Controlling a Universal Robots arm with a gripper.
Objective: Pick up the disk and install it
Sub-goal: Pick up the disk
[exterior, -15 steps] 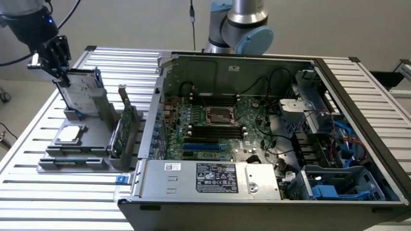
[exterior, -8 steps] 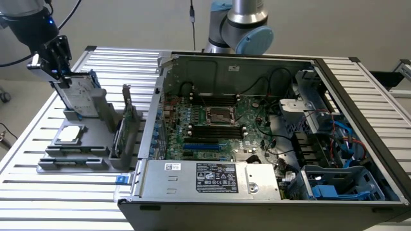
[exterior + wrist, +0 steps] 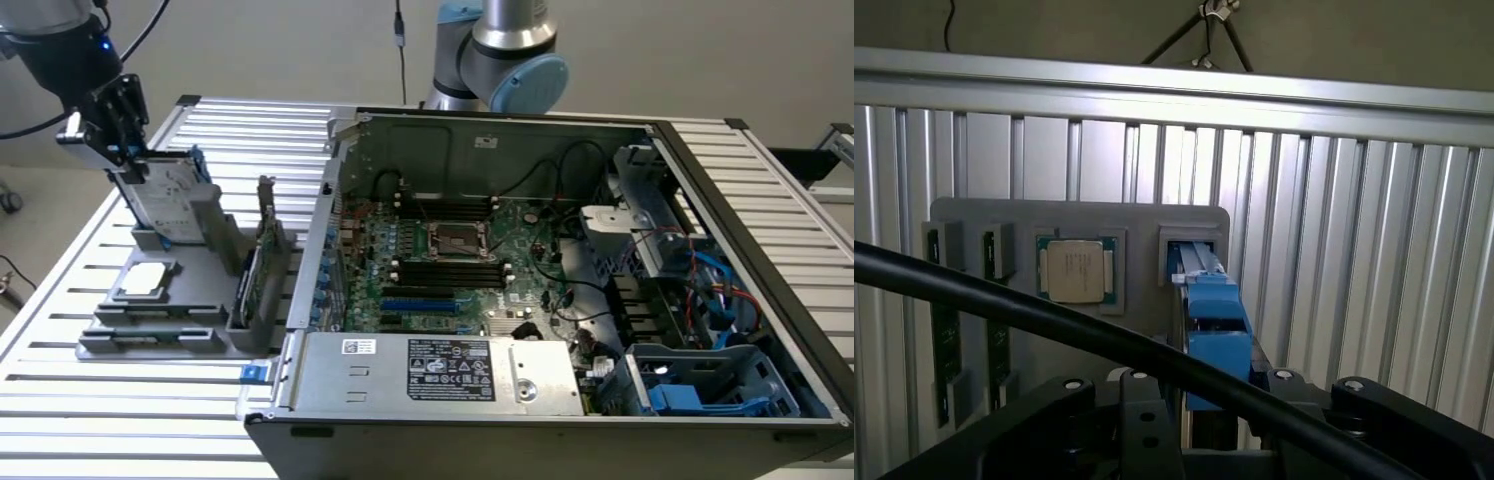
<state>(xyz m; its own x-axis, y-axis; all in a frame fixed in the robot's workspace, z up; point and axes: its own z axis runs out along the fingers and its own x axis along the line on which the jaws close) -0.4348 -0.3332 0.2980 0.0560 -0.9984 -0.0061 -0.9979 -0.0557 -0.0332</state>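
Black gripper point(image 3: 123, 160) at top edge of upright silver-grey metal disk with blue plastic rails point(image 3: 174, 200), slotted in grey plastic holder point(image 3: 160, 335), whether clamped or released cannot be told

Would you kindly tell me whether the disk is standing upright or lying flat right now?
Upright: the disk stands on edge in a slot of the grey holder, outside the computer case, with the gripper at its top edge.
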